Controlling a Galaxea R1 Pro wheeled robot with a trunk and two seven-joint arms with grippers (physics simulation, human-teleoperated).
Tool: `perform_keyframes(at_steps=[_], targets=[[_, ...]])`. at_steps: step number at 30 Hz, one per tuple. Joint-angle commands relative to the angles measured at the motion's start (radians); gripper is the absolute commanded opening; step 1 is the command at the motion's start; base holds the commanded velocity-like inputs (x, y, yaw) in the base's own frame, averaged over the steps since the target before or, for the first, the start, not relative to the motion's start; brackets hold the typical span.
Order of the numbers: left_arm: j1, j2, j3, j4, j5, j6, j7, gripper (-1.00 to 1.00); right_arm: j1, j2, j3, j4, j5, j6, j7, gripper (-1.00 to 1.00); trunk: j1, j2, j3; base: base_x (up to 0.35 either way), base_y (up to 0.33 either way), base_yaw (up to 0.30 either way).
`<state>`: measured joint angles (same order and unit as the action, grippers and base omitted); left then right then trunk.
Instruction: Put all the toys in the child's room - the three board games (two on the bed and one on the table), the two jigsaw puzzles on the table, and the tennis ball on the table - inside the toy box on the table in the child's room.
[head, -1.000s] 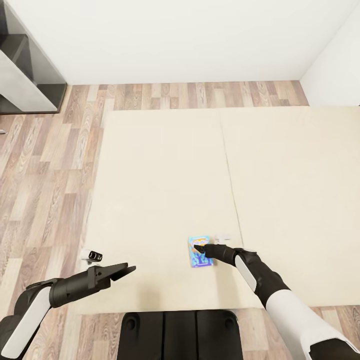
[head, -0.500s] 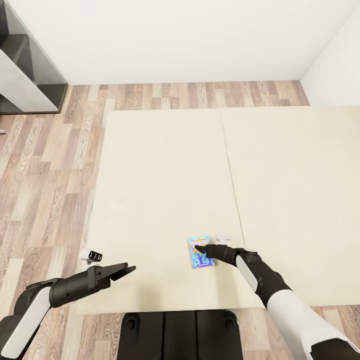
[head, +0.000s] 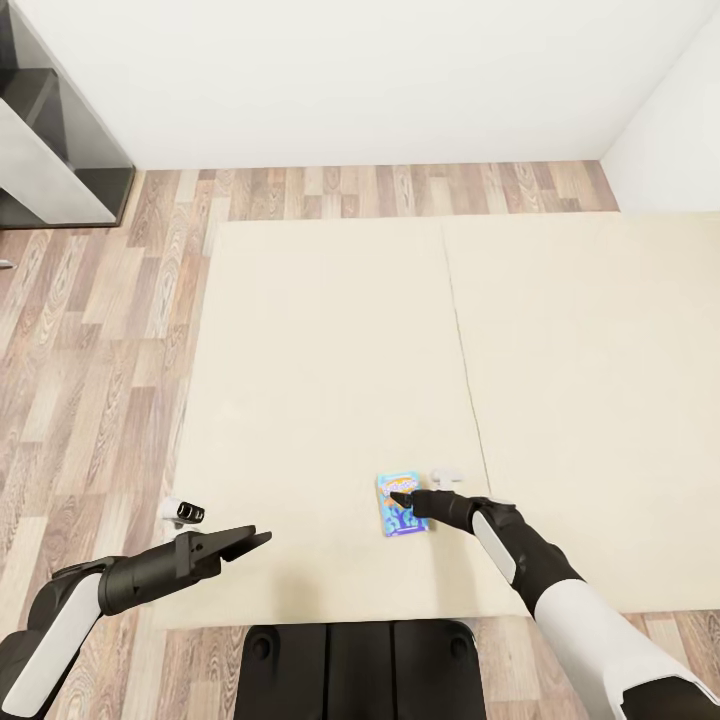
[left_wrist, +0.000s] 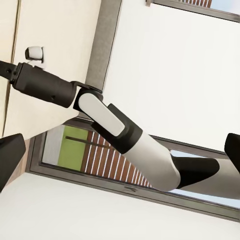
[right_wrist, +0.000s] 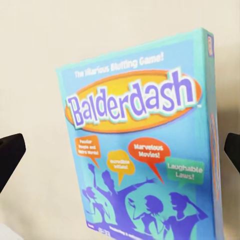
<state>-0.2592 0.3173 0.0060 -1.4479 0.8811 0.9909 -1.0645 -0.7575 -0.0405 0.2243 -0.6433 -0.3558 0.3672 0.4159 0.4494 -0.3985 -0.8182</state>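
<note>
Board game (head: 401, 504), a small blue box lettered "Balderdash" (right_wrist: 137, 150), lies flat on the beige mattress of the bed (head: 330, 380), near the front edge and just left of the seam between the two mattress sections. Right pincer (head: 400, 497) is positioned directly over the box lid; in the right wrist view its two dark fingertips (right_wrist: 10, 155) appear at opposite sides of the picture with the box between them, so the fingers stand apart and are not clamped on anything. Whether they touch the lid cannot be told. A small white object (head: 446, 472) rests on the mattress just beside the box, on its right. Left pincer (head: 245, 541) hangs over the front left corner of the bed, well apart from the box, its fingers likewise set apart with nothing between them. Wood-plank floor (head: 90, 330) borders the bed on the left and beyond it, and a dark-grey cabinet (head: 50, 140) stands at the far left against the white wall.
</note>
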Motion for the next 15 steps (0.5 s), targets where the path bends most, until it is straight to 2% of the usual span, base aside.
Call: perform_keyframes(at_steps=[1,15], targets=[[0.0,0.0,0.0,0.0,0.001,0.005,-0.002,1.0,0.0,-0.001,0.004,-0.001,-0.008,0.005,-0.001,1.0,0.001,-0.001,-0.001,0.0,0.0,0.0],[0.0,0.0,0.0,0.0,0.001,0.005,-0.002,1.0,0.0,0.003,0.004,0.002,-0.008,0.004,-0.001,1.0,0.001,-0.001,-0.001,0.0,0.0,0.0]])
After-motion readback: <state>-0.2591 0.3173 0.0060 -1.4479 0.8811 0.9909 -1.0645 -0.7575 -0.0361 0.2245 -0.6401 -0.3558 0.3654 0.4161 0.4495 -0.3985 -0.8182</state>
